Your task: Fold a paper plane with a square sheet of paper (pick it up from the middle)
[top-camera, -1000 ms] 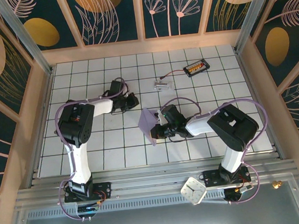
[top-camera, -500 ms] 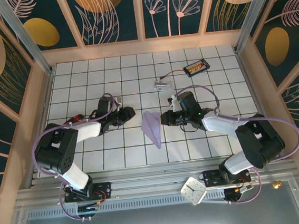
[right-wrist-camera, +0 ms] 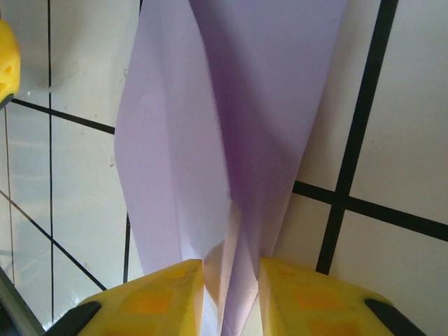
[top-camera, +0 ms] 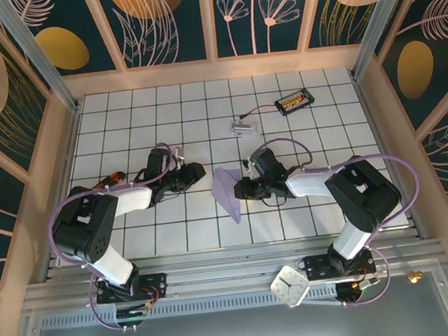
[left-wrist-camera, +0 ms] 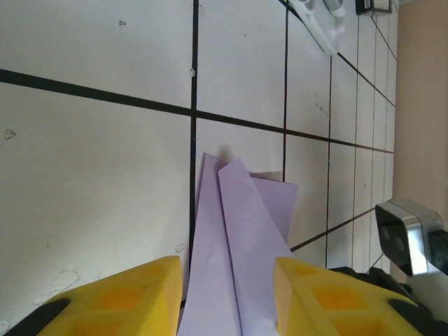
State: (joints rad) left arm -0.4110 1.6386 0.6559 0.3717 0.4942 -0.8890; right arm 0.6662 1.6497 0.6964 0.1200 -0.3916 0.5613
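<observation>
Flanking the paper plane [top-camera: 226, 193], the left end effector [left-wrist-camera: 225, 271] stands wide apart, the right end effector [right-wrist-camera: 231, 271] narrowly apart around its fold.

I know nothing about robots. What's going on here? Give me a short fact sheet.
Paper plane: lavender, folded to a point, on the white tiled table between the two arms.
Left tool: open, beside the plane's left side.
Right tool: open, the plane's centre fold between its jaws.
Other things: white clock at the near edge; clear piece with a wire farther back.
</observation>
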